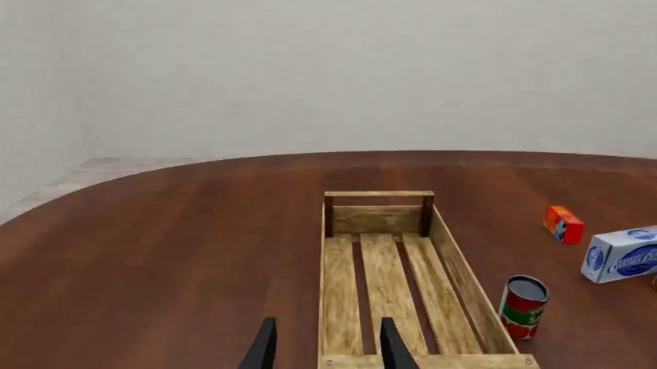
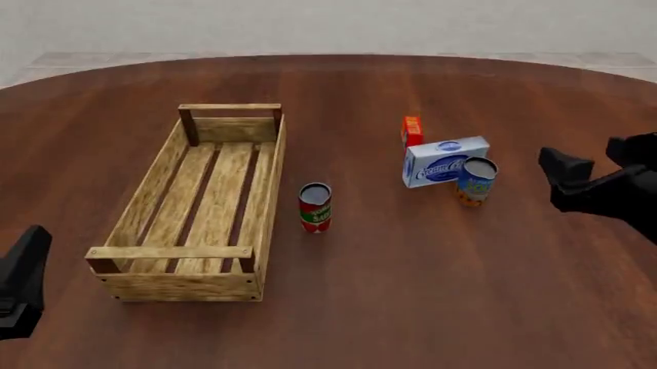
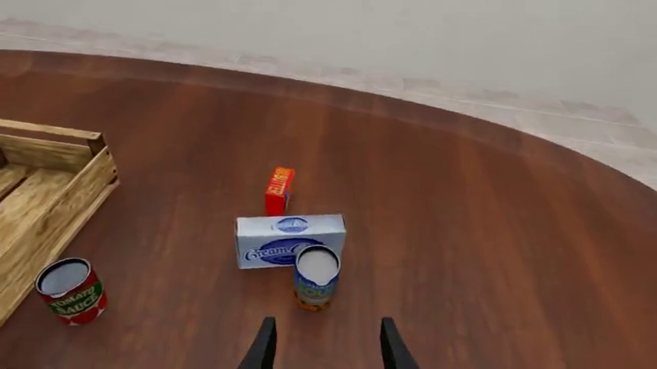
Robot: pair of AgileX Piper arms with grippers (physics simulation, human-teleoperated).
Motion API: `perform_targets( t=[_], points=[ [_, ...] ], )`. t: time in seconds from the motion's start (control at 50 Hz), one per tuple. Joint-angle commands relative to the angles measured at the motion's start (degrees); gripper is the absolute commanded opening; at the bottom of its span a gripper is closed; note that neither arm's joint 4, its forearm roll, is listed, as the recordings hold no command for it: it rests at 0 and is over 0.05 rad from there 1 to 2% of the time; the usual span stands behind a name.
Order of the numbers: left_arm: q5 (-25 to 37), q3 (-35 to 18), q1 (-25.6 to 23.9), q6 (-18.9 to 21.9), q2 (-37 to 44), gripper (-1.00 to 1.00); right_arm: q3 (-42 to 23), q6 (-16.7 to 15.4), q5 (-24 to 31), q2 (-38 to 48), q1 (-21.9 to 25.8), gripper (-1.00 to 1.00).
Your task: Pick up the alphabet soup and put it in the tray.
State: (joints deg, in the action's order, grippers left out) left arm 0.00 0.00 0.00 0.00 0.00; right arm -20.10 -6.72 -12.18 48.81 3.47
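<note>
The alphabet soup (image 2: 476, 181), a small can with a blue label and an orange lower band, stands upright right of centre, touching or almost touching the front of a white box. In the right wrist view the soup can (image 3: 316, 278) is just ahead of my right gripper (image 3: 326, 350), which is open and empty. In the front view the right gripper (image 2: 593, 160) hovers to the right of the can. The tray (image 2: 169, 252), a light-wood slatted crate, lies at the left and holds nothing. My left gripper (image 1: 328, 350) is open and empty to the left of the tray's (image 1: 390, 277) near end.
A red-and-green can (image 2: 315, 207) stands just right of the tray. A white and blue cream cheese box (image 2: 445, 160) sits behind the soup can, with a small orange box (image 2: 411, 131) beyond it. Part of the left arm (image 2: 21, 288) shows at the lower left edge.
</note>
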Motion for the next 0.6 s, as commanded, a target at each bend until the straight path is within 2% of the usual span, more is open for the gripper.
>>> perform_targets(
  t=[0.02,0.16,0.24,0.44,0.6],
  points=[
    [0.0,0.0,0.0,0.0,0.0,1.00,-9.5,-1.1,3.9,11.7,1.6,1.00],
    [0.0,0.0,0.0,0.0,0.0,1.00,-13.9,-1.9,5.7,17.2,2.7,1.00],
    [0.0,0.0,0.0,0.0,0.0,1.00,-16.0,-3.4,6.5,20.5,2.3,1.00],
    [0.0,0.0,0.0,0.0,0.0,1.00,-21.4,-2.6,7.8,28.7,3.2,1.00],
    [0.0,0.0,0.0,0.0,0.0,1.00,-24.2,-2.7,6.6,34.4,2.7,1.00]
  ],
)
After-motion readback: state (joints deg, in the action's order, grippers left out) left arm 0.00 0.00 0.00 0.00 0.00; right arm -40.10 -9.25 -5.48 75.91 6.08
